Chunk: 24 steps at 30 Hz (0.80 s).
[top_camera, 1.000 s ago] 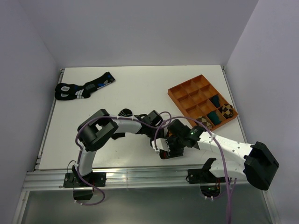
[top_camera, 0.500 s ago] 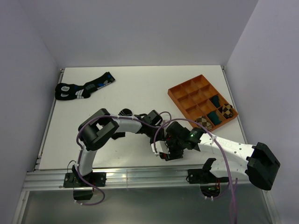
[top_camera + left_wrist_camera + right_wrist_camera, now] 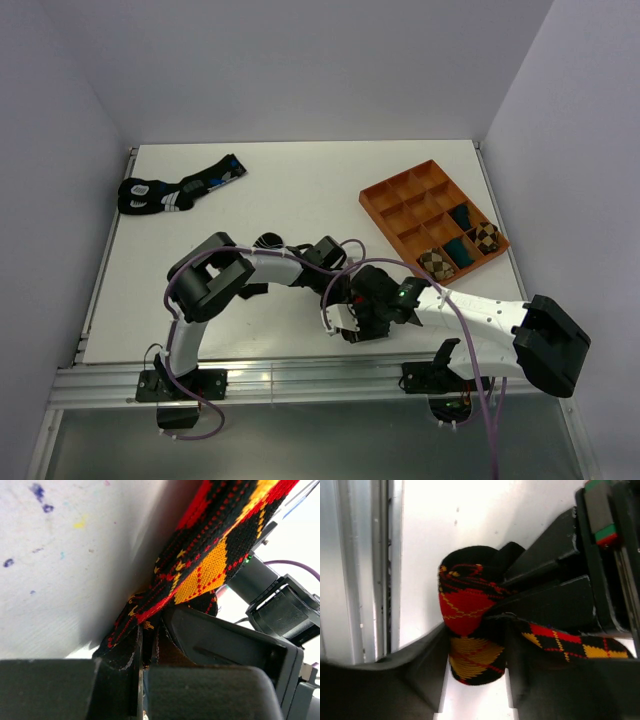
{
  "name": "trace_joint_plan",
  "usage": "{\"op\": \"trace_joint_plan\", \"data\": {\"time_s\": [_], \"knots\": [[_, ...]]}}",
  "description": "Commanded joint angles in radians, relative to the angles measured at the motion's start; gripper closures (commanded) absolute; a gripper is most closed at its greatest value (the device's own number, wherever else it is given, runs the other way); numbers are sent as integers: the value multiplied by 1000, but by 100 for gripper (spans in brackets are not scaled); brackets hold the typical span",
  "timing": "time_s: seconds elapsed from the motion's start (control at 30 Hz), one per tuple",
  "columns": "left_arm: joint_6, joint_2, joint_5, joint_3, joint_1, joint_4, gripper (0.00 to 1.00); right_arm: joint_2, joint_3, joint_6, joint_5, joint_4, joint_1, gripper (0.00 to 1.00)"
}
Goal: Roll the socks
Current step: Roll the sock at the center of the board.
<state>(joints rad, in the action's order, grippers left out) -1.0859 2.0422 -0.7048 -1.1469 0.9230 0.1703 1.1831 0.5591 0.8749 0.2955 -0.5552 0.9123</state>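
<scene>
The long black sock with red and orange argyle diamonds [image 3: 210,575] runs taut from my left gripper [image 3: 147,635], which is shut on it. In the right wrist view one end of this sock is wound into a thick roll [image 3: 470,610]. The roll sits between the fingers of my right gripper [image 3: 475,650] and touches both. The left gripper's fingers [image 3: 550,600] pinch the flat tail [image 3: 565,642] right beside the roll. From above, both grippers [image 3: 345,290] [image 3: 352,322] meet near the table's front edge and hide the sock. A small black sock [image 3: 268,240] lies by the left arm.
An orange compartment tray [image 3: 405,190] at the right holds rolled bundles [image 3: 462,235]. Black socks with blue and white marks [image 3: 175,190] lie at the far left. The metal rail [image 3: 370,580] of the table's front edge runs close to the roll.
The right arm has shifted a little to the left and its jaws have narrowed slightly around the roll. The left arm has stayed put, still gripping the sock.
</scene>
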Motion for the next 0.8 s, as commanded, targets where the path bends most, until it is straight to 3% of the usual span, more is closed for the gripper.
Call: {"op": "trace_joint_plan", "data": {"time_s": [0.0, 0.1, 0.27, 0.37, 0.57, 0.77], "knots": [[26, 30, 139, 41, -13, 0, 100, 24, -27, -37, -27, 92, 8, 54], [8, 0, 125, 62, -19, -43, 94, 16, -47, -40, -38, 115, 7, 64], [-9, -77, 137, 95, -50, -104, 72, 18, -68, -34, -33, 133, 3, 74], [-17, -125, 139, 115, -75, -141, 68, 29, -67, -34, -35, 138, 2, 75], [60, -159, 174, 53, -145, -65, 63, 33, -59, -22, -39, 133, 3, 75], [259, -82, 130, -71, -194, -43, 54, 41, -44, -5, -24, 115, 3, 75]]}}
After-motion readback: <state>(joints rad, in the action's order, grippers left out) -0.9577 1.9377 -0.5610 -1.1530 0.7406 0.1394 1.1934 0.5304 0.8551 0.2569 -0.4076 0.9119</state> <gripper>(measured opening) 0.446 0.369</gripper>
